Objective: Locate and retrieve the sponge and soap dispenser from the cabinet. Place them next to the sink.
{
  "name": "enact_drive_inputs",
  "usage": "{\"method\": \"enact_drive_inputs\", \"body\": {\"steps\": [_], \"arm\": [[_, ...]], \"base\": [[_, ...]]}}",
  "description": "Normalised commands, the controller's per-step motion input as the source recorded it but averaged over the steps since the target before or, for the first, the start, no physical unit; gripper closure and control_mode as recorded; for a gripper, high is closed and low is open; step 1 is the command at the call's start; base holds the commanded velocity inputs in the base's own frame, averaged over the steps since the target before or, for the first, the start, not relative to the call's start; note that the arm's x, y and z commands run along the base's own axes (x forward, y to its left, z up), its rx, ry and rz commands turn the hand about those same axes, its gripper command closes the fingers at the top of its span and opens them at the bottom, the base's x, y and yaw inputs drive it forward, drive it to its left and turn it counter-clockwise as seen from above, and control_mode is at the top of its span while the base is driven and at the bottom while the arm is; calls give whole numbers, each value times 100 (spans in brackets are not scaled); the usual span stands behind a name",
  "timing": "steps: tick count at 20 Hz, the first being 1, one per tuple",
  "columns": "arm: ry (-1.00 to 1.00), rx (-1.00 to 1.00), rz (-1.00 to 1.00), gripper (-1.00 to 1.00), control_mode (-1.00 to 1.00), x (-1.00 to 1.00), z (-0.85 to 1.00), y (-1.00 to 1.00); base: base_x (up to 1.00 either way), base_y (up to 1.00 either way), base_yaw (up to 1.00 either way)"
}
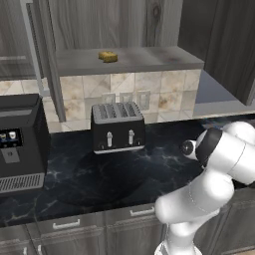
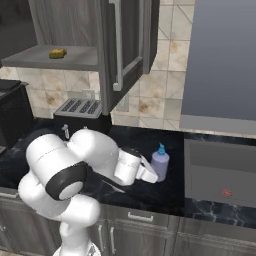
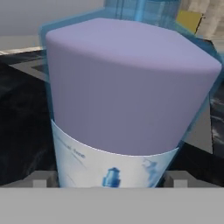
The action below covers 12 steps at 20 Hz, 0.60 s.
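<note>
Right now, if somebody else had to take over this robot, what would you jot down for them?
Gripper: at the soap dispenser, fingers either side of it in the hand view; whether it is clamped, I cannot tell.
Soap dispenser: upright on the black countertop, already out of the cabinet.
Sponge: on the cabinet shelf, door open.
Sink: in the counter, to the right of the dispenser in the right base view.
Left: set the dispenser by the sink, then fetch the sponge.
</note>
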Motion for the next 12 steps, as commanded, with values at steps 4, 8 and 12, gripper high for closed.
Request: {"method": "enact_drive_inputs", "body": {"steps": [4,8,12], "arm": [[-1,-5,-5,100,-100,31,-31,-19],[0,-5,-2,100,-100,34,-19,-14],[0,-2,0,100,-100,25,-20,-18]], "base": [[0,0,0],[0,0,0],[0,0,0]]}}
